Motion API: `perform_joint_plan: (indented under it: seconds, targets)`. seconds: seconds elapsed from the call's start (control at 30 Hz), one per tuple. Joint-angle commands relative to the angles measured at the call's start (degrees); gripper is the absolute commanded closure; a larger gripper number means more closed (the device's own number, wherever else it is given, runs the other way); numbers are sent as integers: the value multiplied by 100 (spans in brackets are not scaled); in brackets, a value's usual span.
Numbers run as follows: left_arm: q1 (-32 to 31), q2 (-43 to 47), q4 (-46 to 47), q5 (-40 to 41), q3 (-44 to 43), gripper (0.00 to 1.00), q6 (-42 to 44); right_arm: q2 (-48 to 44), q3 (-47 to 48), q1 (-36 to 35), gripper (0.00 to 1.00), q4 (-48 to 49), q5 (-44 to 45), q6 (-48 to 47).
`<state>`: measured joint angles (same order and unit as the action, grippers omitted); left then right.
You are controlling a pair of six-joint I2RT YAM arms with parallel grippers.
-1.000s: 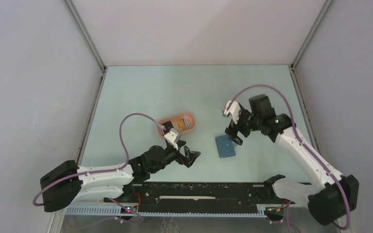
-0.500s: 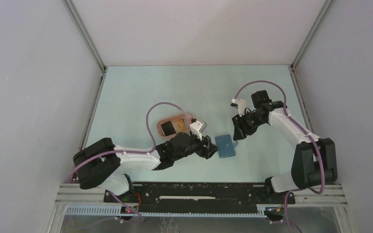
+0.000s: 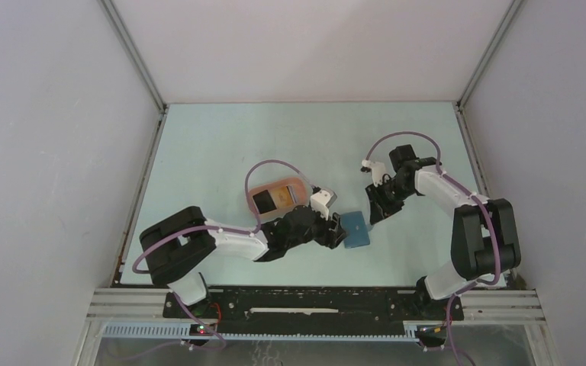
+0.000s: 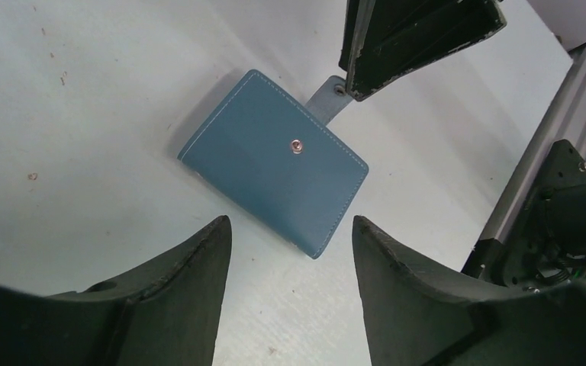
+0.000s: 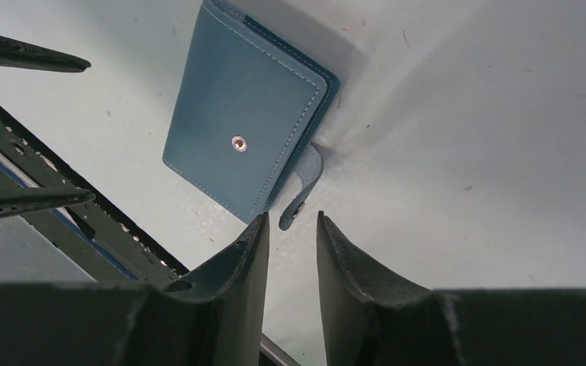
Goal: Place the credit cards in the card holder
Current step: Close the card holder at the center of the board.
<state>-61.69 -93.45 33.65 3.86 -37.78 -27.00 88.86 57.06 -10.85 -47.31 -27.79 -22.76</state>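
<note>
The dark-blue card holder (image 3: 355, 229) lies folded shut on the table, its snap stud up (image 4: 275, 160) (image 5: 244, 130). Its strap tab (image 5: 299, 191) hangs loose off one edge. My left gripper (image 3: 339, 231) (image 4: 290, 229) stands open at the holder's left side, one corner of the holder just in front of its gap. My right gripper (image 3: 371, 216) (image 5: 291, 221) is open only narrowly, the tab's tip in the mouth of the gap and untouched. A black credit card (image 3: 262, 202) and a yellow-orange one (image 3: 284, 197) lie in the pink tray (image 3: 275, 184).
The pink tray sits just left of the left arm's wrist. The dark base rail (image 3: 313, 301) runs along the near edge. Grey walls with metal posts (image 3: 133, 57) close the table in on three sides.
Both arms have swung in to the card holder, the left from the near left, the right down from behind it. Both pairs of jaws have narrowed, the right more.
</note>
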Motion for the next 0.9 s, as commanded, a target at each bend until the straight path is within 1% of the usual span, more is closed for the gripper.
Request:
perform_joint_plan:
  seconds: [0.0, 0.07, 0.17, 0.27, 0.37, 0.5, 0.53, 0.63, 0.77, 0.87]
  targets:
    - [39, -92, 36, 38, -290, 37, 50, 49, 87, 31, 66, 53, 78, 102]
    - [43, -117, 32, 27, -294, 37, 48, 81, 98, 30, 69, 50, 79, 99]
    - [58, -161, 38, -30, -313, 41, 72, 141, 109, 29, 74, 38, 77, 93]
    - [82, -204, 36, -72, -328, 42, 71, 149, 120, 30, 78, 47, 88, 95]
    - [103, -255, 41, -95, -352, 42, 66, 155, 125, 30, 84, 58, 115, 94]
    - [129, -292, 34, -96, -347, 43, 28, 80, 129, 26, 98, 103, 178, 91]
    - [143, -310, 41, -103, -350, 43, -12, 34, 123, 30, 100, 130, 180, 89]
    - [174, -388, 43, -140, -361, 46, -182, -113, 131, 26, 100, 212, 121, 67]
    - [184, -585, 60, -204, -389, 54, -429, -239, 185, -42, 100, 324, 137, 70]
    - [192, -747, 103, -275, -441, 57, -543, -225, 286, -149, 100, 367, 156, 33]
